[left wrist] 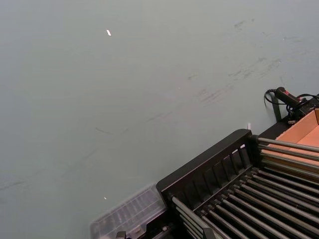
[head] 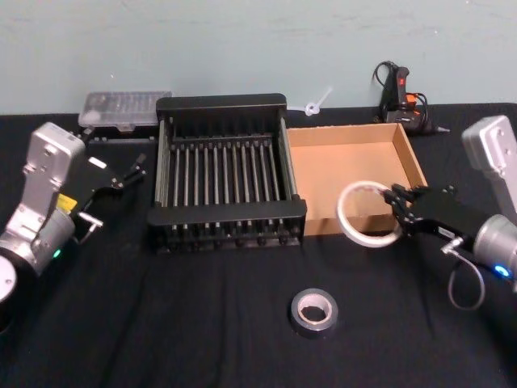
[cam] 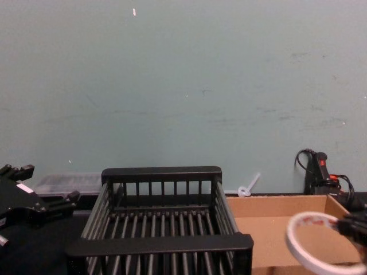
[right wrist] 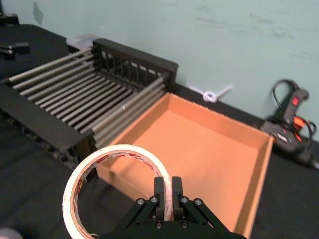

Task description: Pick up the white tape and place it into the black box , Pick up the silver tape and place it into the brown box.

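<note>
The white tape [head: 365, 240] hangs in the air, my right gripper [head: 396, 212] shut on its rim. It hovers over the front edge of the brown box [head: 347, 162], just right of the black box [head: 222, 214]. In the right wrist view the white tape [right wrist: 119, 149] stands tilted before my right gripper [right wrist: 168, 191], with the brown box [right wrist: 199, 144] and black box [right wrist: 35, 107] beyond. The silver tape [head: 314, 323] lies flat on the black cloth in front of both boxes. My left gripper [head: 121, 174] rests open, left of the black box.
A clear plastic case [head: 125, 109] lies left of the black box at the back left. A black and orange tool with a cable [head: 401, 97] sits at the back right, and a small white piece [head: 317, 103] lies by the wall. Black cloth covers the table.
</note>
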You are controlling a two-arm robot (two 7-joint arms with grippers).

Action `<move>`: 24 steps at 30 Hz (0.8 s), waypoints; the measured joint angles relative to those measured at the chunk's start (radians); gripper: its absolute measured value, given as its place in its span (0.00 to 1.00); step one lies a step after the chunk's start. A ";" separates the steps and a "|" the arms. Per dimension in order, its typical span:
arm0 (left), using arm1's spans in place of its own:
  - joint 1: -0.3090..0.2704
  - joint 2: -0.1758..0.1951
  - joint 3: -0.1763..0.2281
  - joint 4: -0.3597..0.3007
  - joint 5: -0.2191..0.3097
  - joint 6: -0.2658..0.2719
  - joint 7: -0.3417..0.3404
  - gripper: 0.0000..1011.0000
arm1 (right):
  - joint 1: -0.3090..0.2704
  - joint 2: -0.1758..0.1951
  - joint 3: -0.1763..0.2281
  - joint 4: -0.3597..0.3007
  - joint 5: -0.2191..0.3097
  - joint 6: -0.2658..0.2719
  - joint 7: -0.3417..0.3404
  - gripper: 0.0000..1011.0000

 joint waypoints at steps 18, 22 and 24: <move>0.000 0.000 0.000 0.000 0.000 0.000 0.000 0.99 | 0.160 -0.101 -0.096 0.105 -0.068 -0.025 0.031 0.09; 0.000 0.000 0.000 0.000 0.000 0.000 0.000 0.99 | 0.195 -0.124 -0.116 0.139 -0.082 -0.028 0.038 0.09; 0.000 0.000 0.000 0.000 0.000 0.000 0.000 0.99 | 0.210 -0.134 -0.125 0.154 -0.087 -0.031 0.042 0.09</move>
